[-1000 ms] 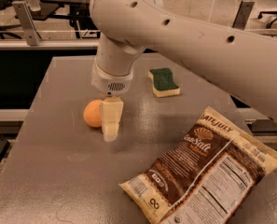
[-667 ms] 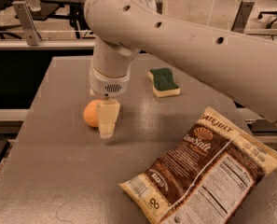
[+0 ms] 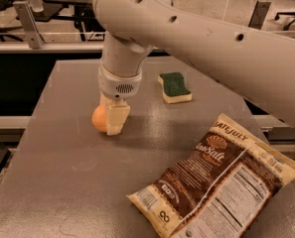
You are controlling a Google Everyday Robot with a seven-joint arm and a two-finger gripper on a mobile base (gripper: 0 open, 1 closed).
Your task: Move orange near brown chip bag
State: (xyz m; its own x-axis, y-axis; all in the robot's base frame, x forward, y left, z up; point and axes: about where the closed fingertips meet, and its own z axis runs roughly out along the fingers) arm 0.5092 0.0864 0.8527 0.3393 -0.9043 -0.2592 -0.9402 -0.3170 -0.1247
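End effector (image 3: 111, 124) down at small round orange fruit (image 3: 99, 119), hold untellable; risks rolling it away from crinkly brown chip bag (image 3: 221, 182)

The smooth round orange (image 3: 99, 119) is an even orange, unmarked. Right against it, low over the table, the cream plastic gripper (image 3: 112, 122) is pale ivory, like the glossy off-white arm (image 3: 196, 38) above, which has small dark round holes and a grey dotted vent patch. The large crinkly brown chip bag (image 3: 221, 182) is dark brown with cream edges, cream lettering, a shell logo and a white nutrition label printed in black. The rectangular sponge (image 3: 175, 86) is dark green over pale yellow. The flat metal table (image 3: 62, 182) looks dull mottled grey, though warm light may tint it.
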